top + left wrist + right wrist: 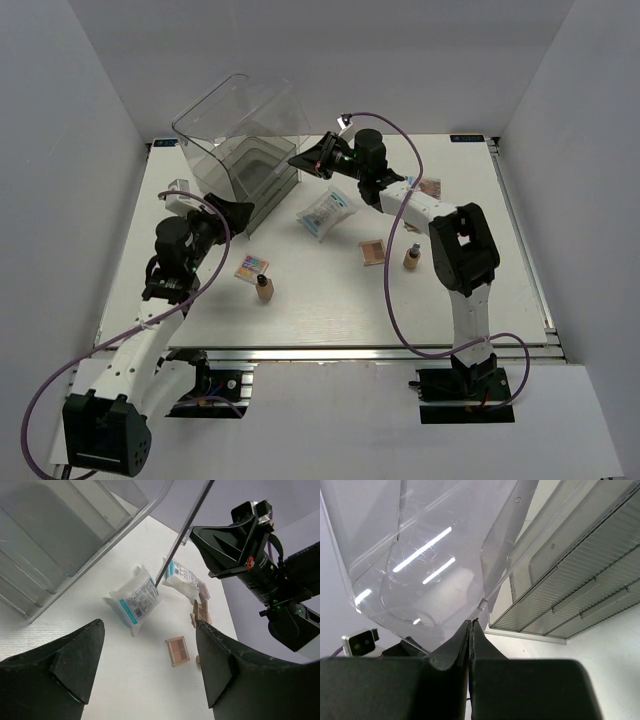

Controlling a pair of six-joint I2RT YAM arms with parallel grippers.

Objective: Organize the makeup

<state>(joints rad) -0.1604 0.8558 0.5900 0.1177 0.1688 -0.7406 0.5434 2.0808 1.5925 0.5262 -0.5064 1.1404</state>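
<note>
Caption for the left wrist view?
Open left gripper faces two clear packets and palettes; shut right gripper beside the clear box.

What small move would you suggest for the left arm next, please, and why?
Probably ease the left pincer forward and down over the nearer clear packet. Its jaws stand open and empty, the packet lies just ahead on the table, and the shut right pincer sits at the edge of the raised clear lid, seemingly propping it open.

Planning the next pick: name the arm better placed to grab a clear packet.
Left, probably. The left tool is open and points at the nearer packet, while the right tool is shut, up by the clear box.
</note>
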